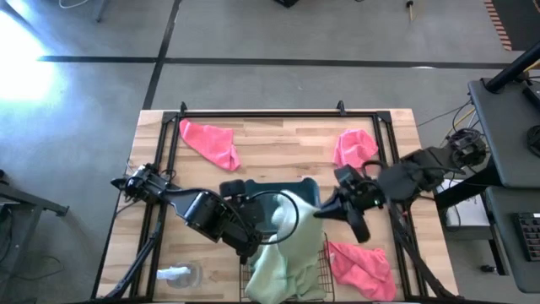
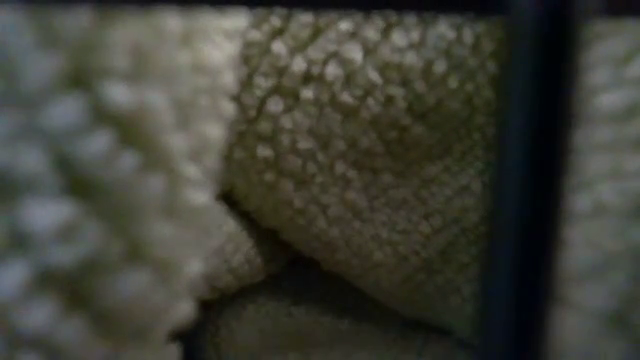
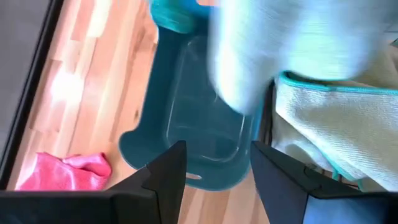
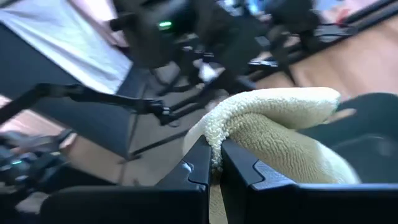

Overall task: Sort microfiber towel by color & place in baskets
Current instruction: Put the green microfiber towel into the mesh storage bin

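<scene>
Green towel (image 1: 291, 241) hangs pinched in the right end effector (image 4: 214, 163) over the wire basket (image 1: 324, 270) at the surface's near edge; it may drape over the blue bin (image 1: 295, 187) instead. Left end effector (image 3: 214, 165) gapes empty

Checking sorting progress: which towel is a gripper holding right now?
The sage green towel, pinched in the right gripper above the blue-grey bin; the three pink towels lie untouched on the table.

Table and a small clear object
The wooden table (image 1: 278, 139) has a black frame (image 1: 261, 112) along its edges; a small white-and-clear object (image 1: 179, 274) lies at its near left corner. Grey floor (image 1: 253, 34) surrounds it.
</scene>
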Controlling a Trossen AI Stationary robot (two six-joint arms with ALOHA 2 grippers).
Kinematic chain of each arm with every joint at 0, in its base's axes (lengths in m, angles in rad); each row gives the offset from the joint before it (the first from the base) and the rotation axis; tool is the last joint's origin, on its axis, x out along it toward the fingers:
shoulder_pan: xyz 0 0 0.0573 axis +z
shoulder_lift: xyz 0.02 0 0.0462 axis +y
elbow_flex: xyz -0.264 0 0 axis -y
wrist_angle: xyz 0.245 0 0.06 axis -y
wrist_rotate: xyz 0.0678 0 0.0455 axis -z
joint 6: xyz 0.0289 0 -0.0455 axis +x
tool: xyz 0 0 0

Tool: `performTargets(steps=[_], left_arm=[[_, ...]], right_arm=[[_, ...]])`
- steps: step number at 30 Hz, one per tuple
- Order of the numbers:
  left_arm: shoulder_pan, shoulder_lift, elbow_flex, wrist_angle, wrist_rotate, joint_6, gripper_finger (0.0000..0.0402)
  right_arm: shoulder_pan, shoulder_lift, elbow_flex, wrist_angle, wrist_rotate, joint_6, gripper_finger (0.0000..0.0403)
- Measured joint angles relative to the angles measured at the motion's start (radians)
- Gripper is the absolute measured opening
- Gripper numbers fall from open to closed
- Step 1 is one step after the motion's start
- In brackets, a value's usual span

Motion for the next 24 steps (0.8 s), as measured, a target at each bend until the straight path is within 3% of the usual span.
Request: performTargets(steps=[12,24], left_arm=[[0.002,-0.002,0.0,0.0,-0.074,0.034,0.0162],[0.002,-0.002,0.0,0.0,-0.074,0.049,0.0162]], right_arm=[[0.15,0.131,0.062,0.126,-0.003,0.033,0.0012],[0.24,0.36,0.391,0.113,-0.005,-0.092,0.0012]])
